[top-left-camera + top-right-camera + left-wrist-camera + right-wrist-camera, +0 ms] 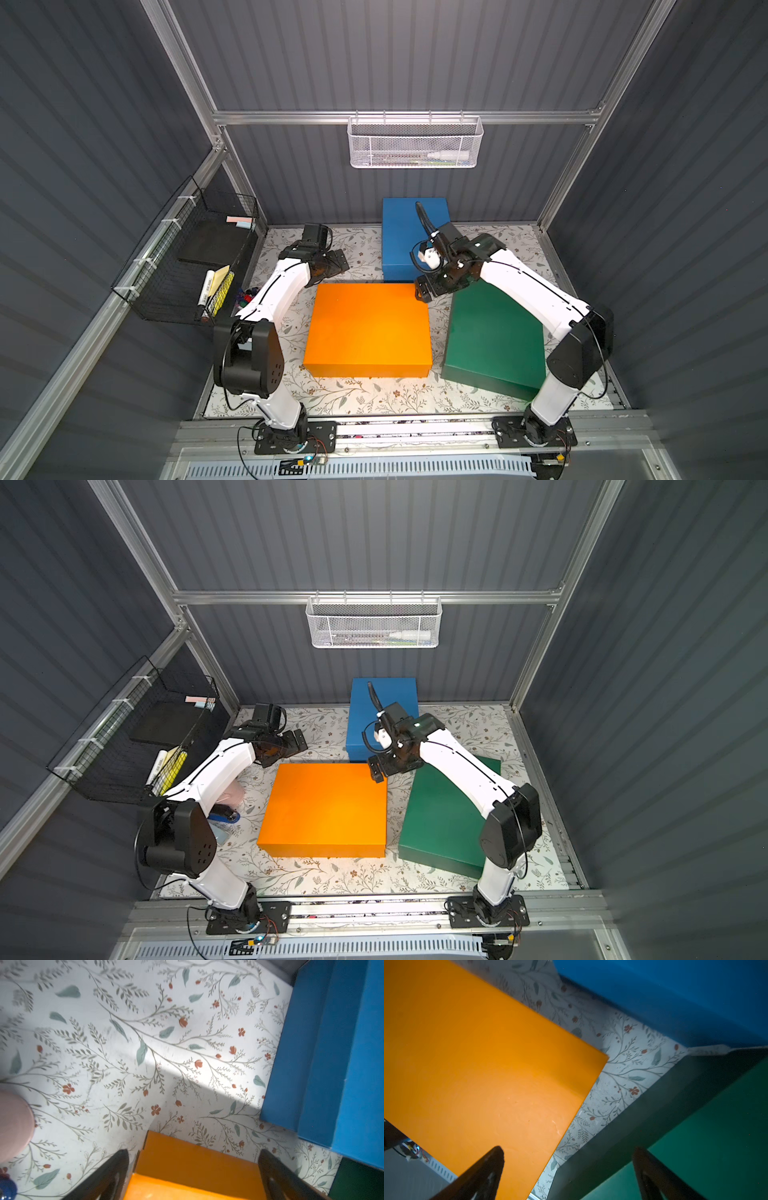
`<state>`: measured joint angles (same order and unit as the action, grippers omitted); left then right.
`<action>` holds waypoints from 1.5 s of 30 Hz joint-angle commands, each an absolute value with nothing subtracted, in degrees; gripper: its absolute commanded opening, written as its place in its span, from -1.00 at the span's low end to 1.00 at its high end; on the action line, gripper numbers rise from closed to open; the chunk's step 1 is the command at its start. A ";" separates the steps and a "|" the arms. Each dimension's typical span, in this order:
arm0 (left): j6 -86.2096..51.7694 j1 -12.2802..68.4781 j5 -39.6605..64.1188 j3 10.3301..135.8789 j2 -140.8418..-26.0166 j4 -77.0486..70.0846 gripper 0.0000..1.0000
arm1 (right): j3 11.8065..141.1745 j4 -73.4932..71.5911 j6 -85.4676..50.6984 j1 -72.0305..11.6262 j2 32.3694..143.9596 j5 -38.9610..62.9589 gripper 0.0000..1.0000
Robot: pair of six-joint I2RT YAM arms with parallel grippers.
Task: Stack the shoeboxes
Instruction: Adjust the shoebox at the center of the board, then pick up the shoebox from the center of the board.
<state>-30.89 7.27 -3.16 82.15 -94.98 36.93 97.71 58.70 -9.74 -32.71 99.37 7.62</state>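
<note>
Three shoeboxes lie apart on the floral table. The orange shoebox [368, 328] [328, 808] is in the middle. The blue shoebox [399, 237] [361, 725] stands behind it at the back wall. The dark green shoebox [494, 340] [444, 825] lies askew to the right. My left gripper [334, 264] [193, 1151] hangs open over the orange box's far left corner [197, 1167], holding nothing. My right gripper [424, 291] [568, 1148] is open too, empty, spanning the gap between the orange lid [477, 1064] and the green lid [716, 1136], with the blue box [675, 991] just beyond.
A black wire basket [187, 266] with markers hangs on the left wall, a white mesh basket [414, 143] on the back wall. Small items, one pink [12, 1126] and one blue [224, 814], sit by the left arm. Bare floral table [374, 395] runs along the front.
</note>
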 commanded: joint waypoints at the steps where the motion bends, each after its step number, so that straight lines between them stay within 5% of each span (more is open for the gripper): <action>1: -28.13 8.23 -4.54 89.42 -95.54 37.03 0.99 | 97.84 51.03 -10.74 -26.63 98.28 9.03 0.98; 14: -25.57 15.90 13.46 122.15 -129.38 35.72 0.99 | 106.85 36.43 -16.06 -13.63 115.38 16.88 0.98; 20: -27.22 15.97 17.67 125.84 -135.65 32.55 1.00 | 117.63 39.03 -18.79 -11.34 126.22 26.51 0.98; 36: -30.94 16.00 29.11 127.00 -140.62 26.54 0.99 | 121.28 34.04 -27.26 -11.38 135.08 34.71 0.98; 45: -31.44 16.34 29.71 121.88 -132.45 21.15 1.00 | 123.73 31.86 -29.48 -14.19 132.52 38.02 0.98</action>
<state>-30.81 15.16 25.91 123.87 -137.93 25.85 121.38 35.22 -27.49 -11.05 134.52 32.47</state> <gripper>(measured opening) 0.997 0.990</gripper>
